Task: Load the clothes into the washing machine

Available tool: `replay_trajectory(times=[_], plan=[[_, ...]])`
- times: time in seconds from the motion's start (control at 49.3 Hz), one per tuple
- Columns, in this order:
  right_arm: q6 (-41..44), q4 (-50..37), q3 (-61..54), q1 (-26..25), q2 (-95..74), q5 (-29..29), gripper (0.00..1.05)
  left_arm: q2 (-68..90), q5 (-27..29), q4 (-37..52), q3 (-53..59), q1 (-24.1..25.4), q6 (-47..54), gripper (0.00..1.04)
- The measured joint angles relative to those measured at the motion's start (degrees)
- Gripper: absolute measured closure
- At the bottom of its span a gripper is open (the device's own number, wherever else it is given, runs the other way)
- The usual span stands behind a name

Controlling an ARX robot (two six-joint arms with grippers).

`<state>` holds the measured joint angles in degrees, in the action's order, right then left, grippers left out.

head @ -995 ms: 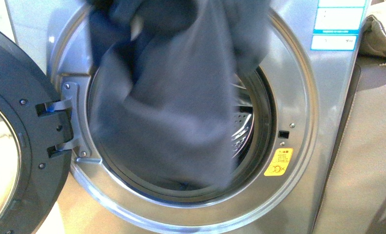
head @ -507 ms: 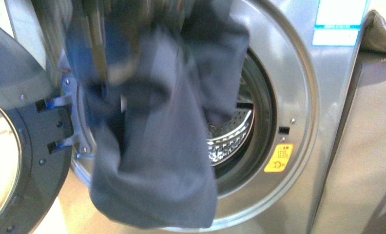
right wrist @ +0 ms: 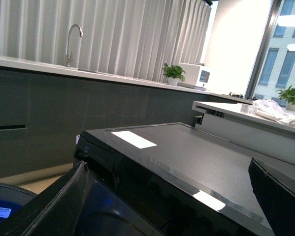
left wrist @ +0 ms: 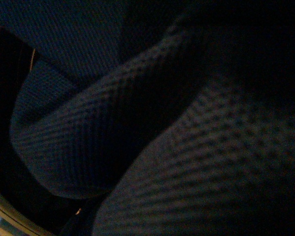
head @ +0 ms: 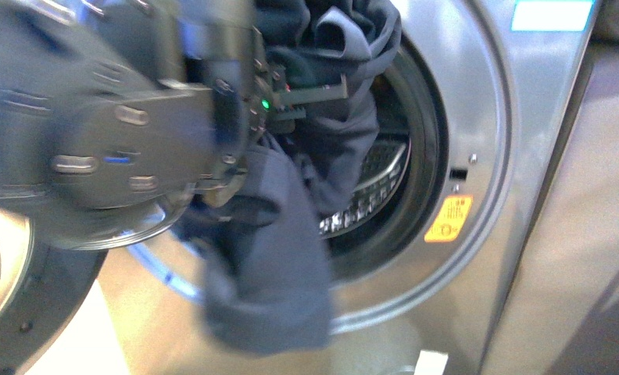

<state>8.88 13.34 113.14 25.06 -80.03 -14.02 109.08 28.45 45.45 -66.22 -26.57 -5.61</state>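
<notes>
The washing machine (head: 478,117) is a silver-grey front-loader with its porthole open and its steel drum (head: 373,183) showing. My left arm reaches in from the left, large and blurred. My left gripper (head: 326,90) is shut on the clothes (head: 275,258), a dark navy garment, at the upper part of the porthole. The garment is bunched at the top of the opening and hangs over the lower rim outside the drum. Its woven fabric (left wrist: 137,137) fills the dim left wrist view. My right gripper (right wrist: 167,196) is open and empty, held away from the machine, and does not show in the front view.
The open door (head: 9,312) stands at the lower left, mostly behind my left arm. A yellow sticker (head: 447,219) and a blue-white label (head: 552,16) are on the machine front. A plain grey cabinet (head: 580,234) stands to the right. The right wrist view shows a dark appliance top (right wrist: 186,152) and a counter with a tap (right wrist: 73,44).
My left arm has come into view from the upper left with the garment. The cloth has shifted left and lower, uncovering more of the drum. The view has shifted slightly.
</notes>
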Motion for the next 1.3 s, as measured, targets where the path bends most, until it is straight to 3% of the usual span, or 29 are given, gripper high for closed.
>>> replay_trajectory(times=[0.467,0.995,1.076,1.299], plan=[[0.00,0.00,0.00,0.00,0.00,0.00,0.07,8.70,-0.28,-0.02,-6.34,3.37,0.48,0.99],[0.00,-0.11,-0.02,0.02,0.02,0.28,0.07,20.61,-1.22,-6.03,-22.80,4.94,1.51,0.99],[-2.36,-10.40,-6.80,1.25,2.95,12.59,0.07,22.10,-1.38,-7.45,-25.57,5.01,1.70,0.99],[-7.87,-11.34,-25.16,-3.15,14.60,18.58,0.07,25.53,-2.03,-9.35,-31.36,5.22,2.73,0.99]])
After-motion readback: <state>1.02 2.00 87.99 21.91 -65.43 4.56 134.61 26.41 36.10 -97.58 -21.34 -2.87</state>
